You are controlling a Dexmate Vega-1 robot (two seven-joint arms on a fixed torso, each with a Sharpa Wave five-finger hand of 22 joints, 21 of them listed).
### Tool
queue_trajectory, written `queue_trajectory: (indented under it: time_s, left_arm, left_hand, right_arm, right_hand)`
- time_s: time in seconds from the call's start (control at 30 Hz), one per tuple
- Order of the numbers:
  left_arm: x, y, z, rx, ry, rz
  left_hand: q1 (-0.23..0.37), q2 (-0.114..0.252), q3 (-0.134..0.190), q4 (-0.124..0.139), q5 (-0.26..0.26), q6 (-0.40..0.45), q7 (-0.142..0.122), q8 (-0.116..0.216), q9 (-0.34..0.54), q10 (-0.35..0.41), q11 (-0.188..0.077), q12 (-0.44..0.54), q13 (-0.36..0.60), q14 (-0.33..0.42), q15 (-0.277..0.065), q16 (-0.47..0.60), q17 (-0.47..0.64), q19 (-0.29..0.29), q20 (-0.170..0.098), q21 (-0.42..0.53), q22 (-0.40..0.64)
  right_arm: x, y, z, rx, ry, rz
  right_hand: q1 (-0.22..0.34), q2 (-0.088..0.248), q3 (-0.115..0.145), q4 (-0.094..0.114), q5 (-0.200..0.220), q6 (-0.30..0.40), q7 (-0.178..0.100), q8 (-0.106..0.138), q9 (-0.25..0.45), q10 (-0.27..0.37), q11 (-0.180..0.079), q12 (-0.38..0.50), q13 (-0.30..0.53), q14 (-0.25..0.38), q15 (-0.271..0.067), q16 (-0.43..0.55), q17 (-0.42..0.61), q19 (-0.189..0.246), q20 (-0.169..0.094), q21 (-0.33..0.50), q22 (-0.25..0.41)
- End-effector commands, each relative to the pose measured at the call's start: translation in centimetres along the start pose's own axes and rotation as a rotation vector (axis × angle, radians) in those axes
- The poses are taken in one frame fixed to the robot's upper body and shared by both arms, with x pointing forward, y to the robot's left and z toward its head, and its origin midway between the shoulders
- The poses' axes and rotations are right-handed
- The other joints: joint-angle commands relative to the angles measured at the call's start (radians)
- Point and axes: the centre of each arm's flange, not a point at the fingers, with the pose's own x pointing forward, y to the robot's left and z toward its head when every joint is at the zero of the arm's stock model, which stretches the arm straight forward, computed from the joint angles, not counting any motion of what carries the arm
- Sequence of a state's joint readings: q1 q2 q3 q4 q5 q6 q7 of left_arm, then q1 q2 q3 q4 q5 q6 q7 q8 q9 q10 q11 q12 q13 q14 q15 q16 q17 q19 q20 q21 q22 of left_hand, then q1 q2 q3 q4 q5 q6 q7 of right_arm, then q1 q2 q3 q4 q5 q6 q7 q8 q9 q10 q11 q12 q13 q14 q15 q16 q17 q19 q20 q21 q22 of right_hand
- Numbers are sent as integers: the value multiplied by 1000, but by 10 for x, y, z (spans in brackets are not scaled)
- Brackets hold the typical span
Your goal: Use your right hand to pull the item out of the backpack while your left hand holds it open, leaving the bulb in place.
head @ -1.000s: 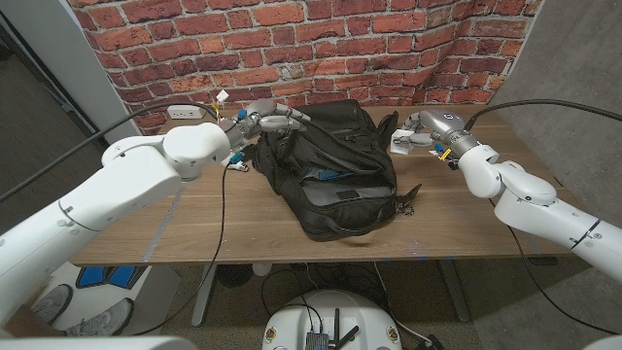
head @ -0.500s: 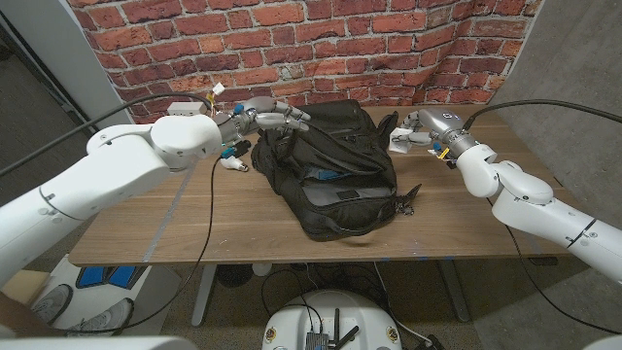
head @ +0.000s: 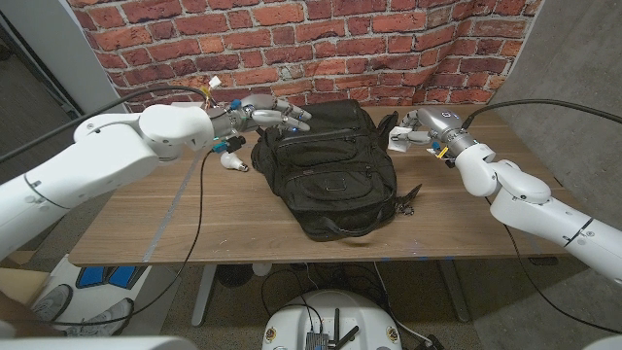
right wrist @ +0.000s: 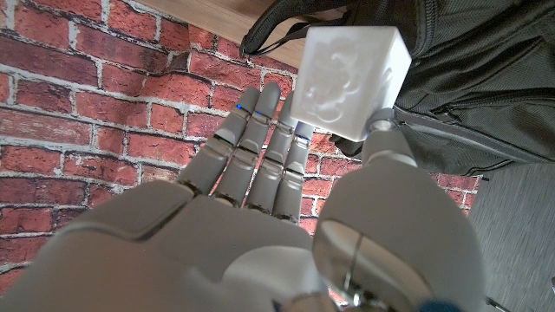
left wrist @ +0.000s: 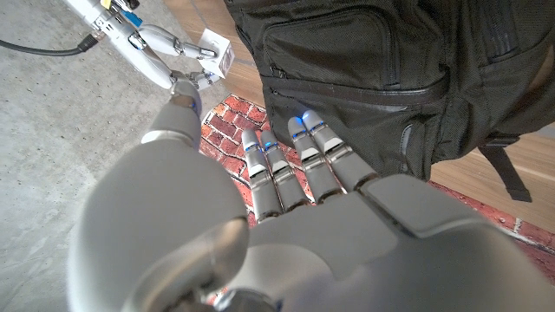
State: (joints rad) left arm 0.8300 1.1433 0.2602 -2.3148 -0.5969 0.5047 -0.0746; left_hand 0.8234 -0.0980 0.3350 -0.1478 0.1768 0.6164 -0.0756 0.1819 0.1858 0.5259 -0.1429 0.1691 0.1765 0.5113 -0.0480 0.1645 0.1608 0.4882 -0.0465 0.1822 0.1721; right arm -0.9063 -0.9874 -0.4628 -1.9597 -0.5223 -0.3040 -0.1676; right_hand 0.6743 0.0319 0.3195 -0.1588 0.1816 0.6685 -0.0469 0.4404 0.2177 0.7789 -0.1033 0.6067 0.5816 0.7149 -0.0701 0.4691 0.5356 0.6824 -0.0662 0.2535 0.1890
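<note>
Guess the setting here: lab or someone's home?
Likely a robot lab or demo space: a brick-pattern backdrop that looks hung like a sheet, a wooden table on a stand, a bare concrete wall, cabling trailing off both arms.

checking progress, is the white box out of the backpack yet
Out. The right hand pinches the white box in the air beside the black backpack, clear of it.

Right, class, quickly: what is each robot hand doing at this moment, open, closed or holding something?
Left hand: open, fingers stretched out at the backpack, holding nothing.
Right hand: holding a white box between thumb and fingers.
</note>
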Motion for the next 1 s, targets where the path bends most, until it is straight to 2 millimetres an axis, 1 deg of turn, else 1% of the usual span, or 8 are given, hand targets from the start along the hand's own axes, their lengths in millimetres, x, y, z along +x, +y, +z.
queue_trajectory:
  time_s: [0.03,0.17,0.2,0.23,0.33,0.4,0.7,1.0]
  left_arm:
    - [-4,3,-4,-32,-38,1]
    - [-6,2,-8,-53,-53,40]
    - [-7,2,-9,-59,-62,51]
    - [-8,2,-10,-62,-66,63]
    - [-9,2,-12,-71,-72,94]
    - [-9,1,-15,-78,-82,107]
    - [-9,0,-27,-116,-94,171]
    - [-10,-1,-40,-155,-100,235]
  left_hand:
    - [-29,1,-18,9,-3,-25,5,-4,-1,-38,12,1,3,-39,-53,1,6,-23,-69,-2,-1]
    - [-63,9,-33,22,-4,-56,15,-6,-2,-76,24,3,2,-75,-38,2,7,-58,-61,-6,-2]
    - [-73,12,-37,24,-4,-59,15,-3,-3,-81,27,6,2,-94,-26,3,7,-63,-60,-3,-2]
    - [-90,18,-44,30,-4,-81,23,-6,-3,-96,38,7,2,-107,-16,5,7,-79,-54,-4,-2]
    - [-103,23,-49,30,-4,-105,19,-8,-4,-124,40,6,1,-131,-3,3,6,-96,-54,-5,-3]
    - [-115,25,-54,33,-4,-123,17,-10,-4,-140,48,5,1,-147,2,2,6,-111,-53,-7,-3]
    - [-155,39,-67,44,-3,-164,6,-10,-5,-187,54,5,1,-195,7,1,6,-149,-51,-7,-4]
    - [-165,48,-69,44,-2,-174,-7,-8,-6,-202,55,7,0,-212,8,2,6,-161,-53,-7,-4]
  right_arm:
    - [0,0,0,-1,8,-8]
    - [-1,1,-2,3,16,-10]
    - [-1,1,-3,4,19,-11]
    - [-1,1,-4,6,22,-12]
    - [-2,3,-6,9,28,-12]
    - [-1,4,-7,12,33,-12]
    - [0,9,-15,19,59,-23]
    - [3,15,-23,27,85,-29]
  right_hand:
    - [29,19,6,1,4,5,-1,5,3,32,-29,3,6,10,-135,-6,4,11,-71,3,1]
    - [29,20,7,1,4,4,-2,4,3,33,-26,3,5,10,-136,-8,5,10,-71,3,1]
    - [29,19,6,1,4,3,-1,4,3,33,-26,2,5,10,-135,-9,5,10,-71,3,1]
    - [29,19,6,1,4,3,-2,4,3,33,-26,2,4,9,-135,-10,4,10,-71,3,1]
    - [30,19,6,1,4,2,-2,4,3,32,-26,1,3,9,-135,-10,5,10,-71,3,1]
    - [30,19,6,1,4,2,-2,4,3,31,-27,0,3,8,-135,-11,5,10,-71,3,1]
    - [32,19,5,0,4,0,-1,3,3,26,-25,-5,-1,7,-134,-13,8,7,-70,2,1]
    - [37,19,6,-1,5,-4,-2,1,3,25,-24,-10,-7,3,-136,-17,9,6,-69,2,1]
